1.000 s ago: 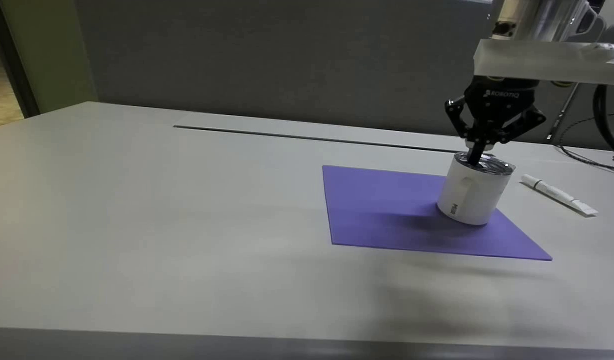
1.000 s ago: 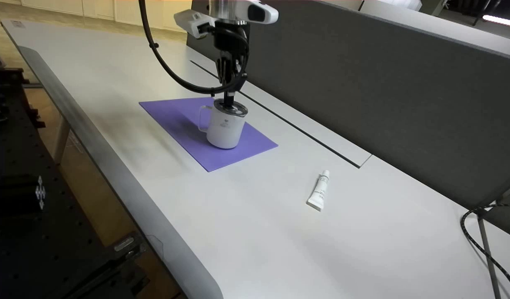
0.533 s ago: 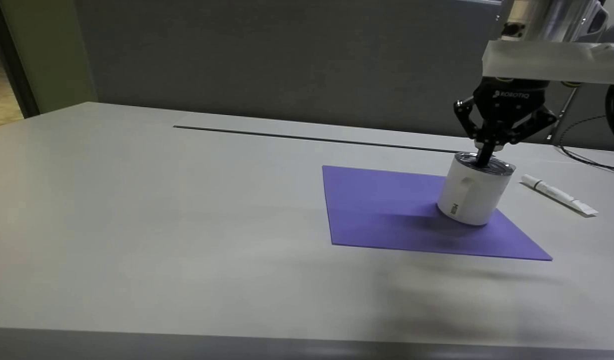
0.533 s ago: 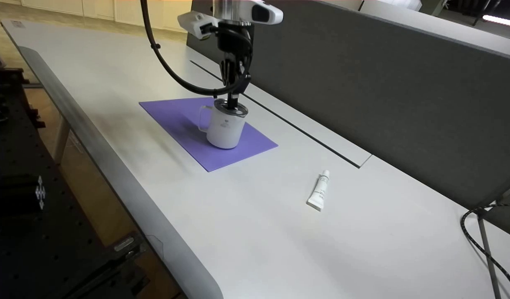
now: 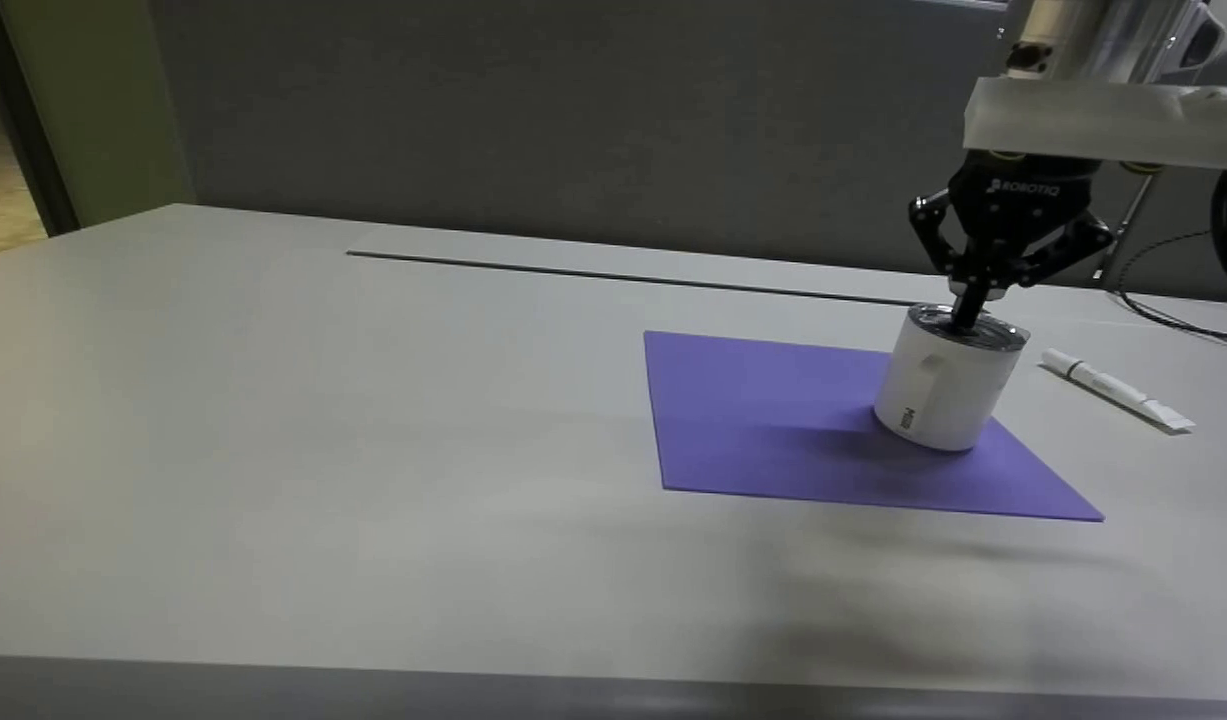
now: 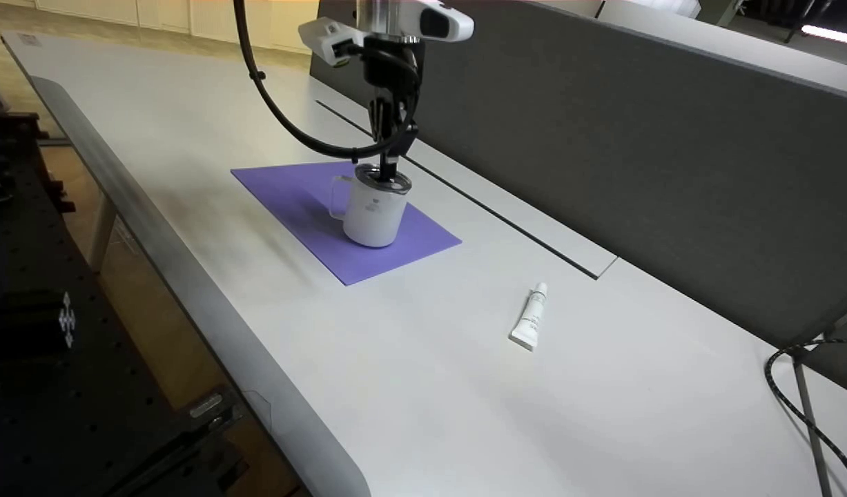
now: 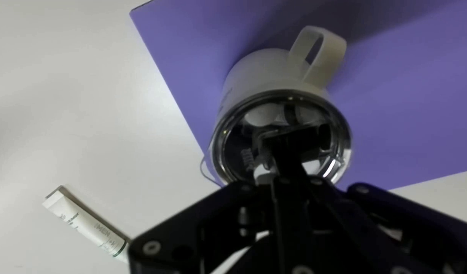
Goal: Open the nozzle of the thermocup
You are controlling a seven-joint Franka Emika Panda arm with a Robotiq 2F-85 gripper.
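The thermocup [image 5: 933, 398] is a squat white cup standing upright on a purple mat, also seen in an exterior view [image 6: 372, 219] and the wrist view [image 7: 256, 72]. Its handle [image 7: 328, 53] shows at the top there. Its shiny dark see-through lid [image 7: 235, 154] has a silvery rim. My gripper [image 5: 963, 322] is shut, its fingers together and pointing down, tips at the lid's top; it also shows in an exterior view [image 6: 387, 176] and the wrist view [image 7: 281, 146]. I see nothing held between the fingers. The fingers cover the middle of the lid, and the nozzle cannot be made out clearly.
The purple mat [image 5: 763, 420] lies under the cup on the white table [image 5: 373, 450]. A white tube [image 6: 531, 317] lies beside the mat. A dark partition [image 6: 602, 138] stands along the table's back edge. A black cable [image 6: 306, 138] hangs from the arm.
My shut gripper has slid a little across the lid, to the right in both exterior views, mostly in the first half second. The cup has stayed in place.
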